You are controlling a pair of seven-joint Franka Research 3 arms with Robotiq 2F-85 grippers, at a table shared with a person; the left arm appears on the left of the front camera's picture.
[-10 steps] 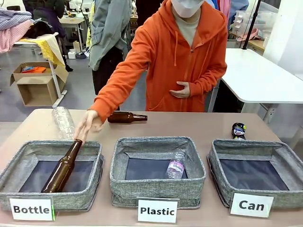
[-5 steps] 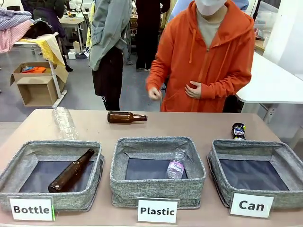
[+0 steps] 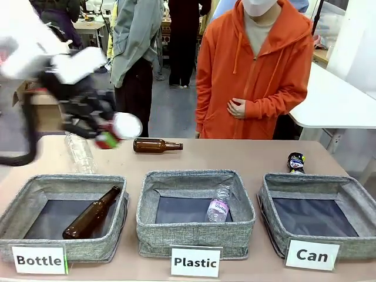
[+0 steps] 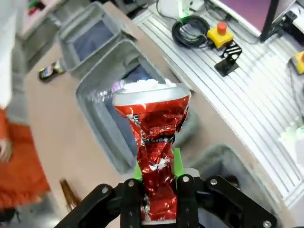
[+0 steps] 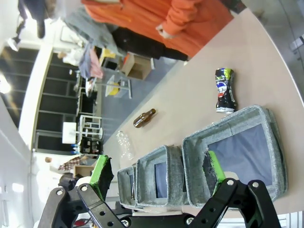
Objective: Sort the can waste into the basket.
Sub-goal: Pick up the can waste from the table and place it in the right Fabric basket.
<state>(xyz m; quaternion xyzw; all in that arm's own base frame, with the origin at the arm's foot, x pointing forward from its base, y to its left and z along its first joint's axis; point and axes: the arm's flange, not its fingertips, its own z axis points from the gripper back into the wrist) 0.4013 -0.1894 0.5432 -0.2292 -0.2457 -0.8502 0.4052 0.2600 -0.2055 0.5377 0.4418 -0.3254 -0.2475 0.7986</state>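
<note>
My left gripper (image 3: 108, 134) hangs blurred above the table's far left, shut on a crushed red can (image 3: 117, 130) with silver ends. The left wrist view shows this red can (image 4: 156, 137) standing up from the shut left gripper (image 4: 159, 190). A black-blue crushed can (image 3: 296, 162) lies on the table just behind the "Can" basket (image 3: 305, 178), a grey woven bin at the right with a bare dark bottom. In the right wrist view my right gripper (image 5: 158, 171) is open and holds nothing, high up to the right of that basket (image 5: 223, 127) and the black-blue can (image 5: 224, 90).
The "Bottle" basket (image 3: 35, 188) holds a brown bottle (image 3: 91, 214). A clear bottle (image 3: 218, 204) lies in the "Plastic" basket (image 3: 194, 176). Another brown bottle (image 3: 155, 145) and a clear plastic bottle (image 3: 79, 153) lie on the far table. A person in an orange hoodie (image 3: 258, 70) stands behind.
The person let the brown bottle drop into the "Bottle" basket and drew the arm back. My left arm has swung into the front view carrying the red can.
</note>
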